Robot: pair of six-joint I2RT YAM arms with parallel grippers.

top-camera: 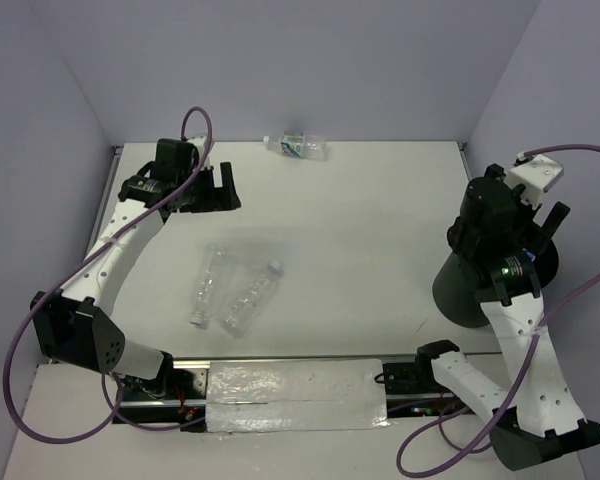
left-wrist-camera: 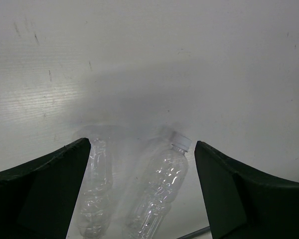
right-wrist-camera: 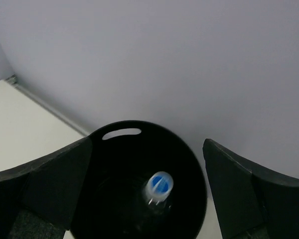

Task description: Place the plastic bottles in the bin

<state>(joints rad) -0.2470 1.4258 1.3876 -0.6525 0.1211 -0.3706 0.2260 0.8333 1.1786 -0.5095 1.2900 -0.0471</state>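
Two clear crinkled bottles lie side by side at the table's middle left, one [top-camera: 208,285] on the left and one [top-camera: 252,298] with a white cap on the right. Both show in the left wrist view, the left one [left-wrist-camera: 94,194] and the capped one [left-wrist-camera: 162,191]. My left gripper [top-camera: 228,190] is open and empty, above and behind them [left-wrist-camera: 142,149]. A labelled bottle [top-camera: 298,147] lies at the back edge. The black bin [top-camera: 475,290] stands at the right. My right gripper [top-camera: 540,240] is open and empty over its mouth [right-wrist-camera: 147,144]. A bottle [right-wrist-camera: 159,186] lies inside the bin [right-wrist-camera: 117,133].
Lavender walls close the table at the back and on both sides. A strip of clear tape [top-camera: 295,390] runs along the near edge between the arm bases. Purple cables [top-camera: 15,350] loop beside each arm.
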